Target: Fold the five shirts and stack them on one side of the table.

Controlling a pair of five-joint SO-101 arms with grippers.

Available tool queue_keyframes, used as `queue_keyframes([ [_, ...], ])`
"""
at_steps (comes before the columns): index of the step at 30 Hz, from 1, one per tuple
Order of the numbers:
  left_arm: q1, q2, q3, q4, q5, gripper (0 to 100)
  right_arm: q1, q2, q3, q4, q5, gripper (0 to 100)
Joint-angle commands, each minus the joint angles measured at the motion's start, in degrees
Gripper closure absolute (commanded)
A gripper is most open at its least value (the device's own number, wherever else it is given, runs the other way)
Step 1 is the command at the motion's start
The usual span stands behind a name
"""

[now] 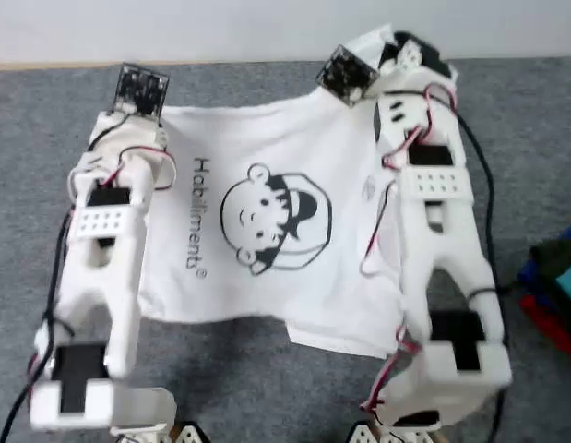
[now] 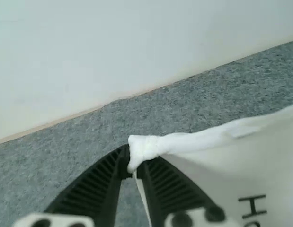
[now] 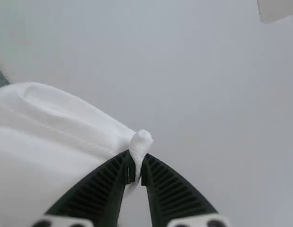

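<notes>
A white shirt (image 1: 267, 249) with a black cartoon face and lettering hangs stretched between my two arms above the grey table. My left gripper (image 2: 129, 163) is shut on one bunched far corner of the shirt (image 2: 222, 156), at the far left in the high view (image 1: 142, 115). My right gripper (image 3: 136, 170) is shut on the other far corner of the shirt (image 3: 51, 137), at the far right in the high view (image 1: 373, 69). The shirt's near edge droops between the arm bases.
The grey felt table (image 1: 257, 388) ends at a pale wall (image 2: 113, 47) on the far side. A pile of dark, teal, blue and red cloth (image 1: 554, 281) lies at the right edge. Both white arms flank the shirt.
</notes>
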Motion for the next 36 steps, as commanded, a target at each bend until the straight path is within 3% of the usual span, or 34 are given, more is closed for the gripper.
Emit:
queue_keyframes([
  [1, -0.26, 8.35, -11.74, -1.58, 0.09, 100, 0.66, 8.31, -15.91, -1.19, 3.25, 98.9],
  [14, -0.62, 29.80, -38.11, -1.41, 0.00, 100, 0.57, 35.38, -50.46, -0.75, 3.87, 98.9],
  [24, -0.26, 37.71, -49.89, -1.32, 0.00, 100, 1.36, 43.38, -60.75, -0.57, 8.97, 98.9],
  [30, -0.09, 37.71, -51.74, 11.08, -0.26, 100, 2.15, 43.21, -61.01, 9.27, 8.97, 98.9],
  [36, -0.53, 37.80, -54.29, 27.43, -2.81, 100, 2.95, 41.80, -66.55, 31.25, 8.70, 98.9],
])
